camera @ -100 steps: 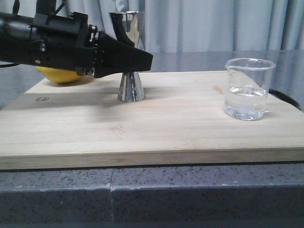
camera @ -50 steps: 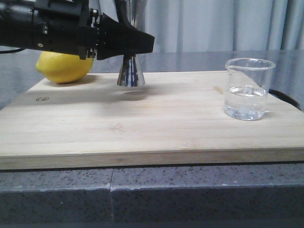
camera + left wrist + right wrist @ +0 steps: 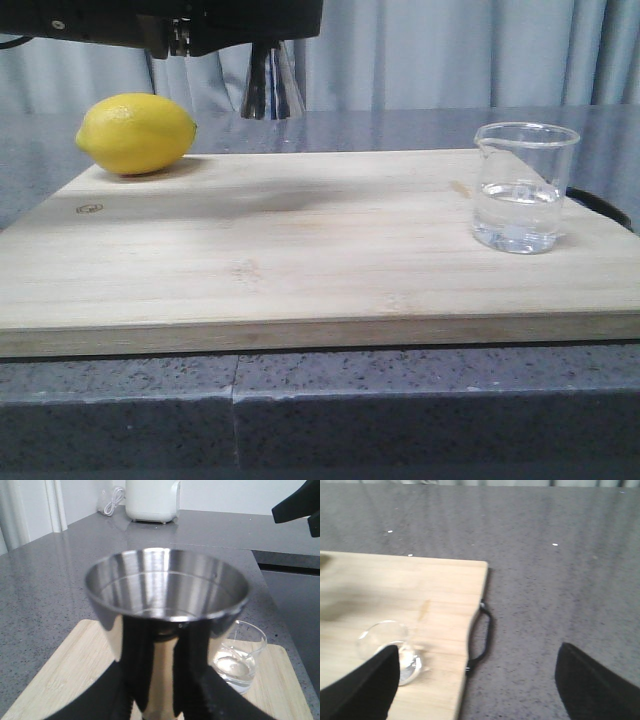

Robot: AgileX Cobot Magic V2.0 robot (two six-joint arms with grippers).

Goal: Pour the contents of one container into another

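Front view: the left gripper sits at the top edge, around 11 o'clock, clenched on the steel jigger, whose lower cone hangs in the air, clear of the wooden cutting board. A lemon rests at the board's 10 o'clock corner. The glass beaker stands upright at 3 o'clock on the board, partly filled with clear liquid, well apart from the jigger.

Left wrist view: the jigger fills the middle, its open mouth facing the camera, with the black fingers pressed against its sides from below. The beaker shows on the board beyond it, toward 4 o'clock.

Right wrist view: the right gripper hangs released, its two fingers spread wide, above the board's edge and the grey countertop. The beaker stands at 8 o'clock, partly behind one fingertip. A black handle sits on the board's side.
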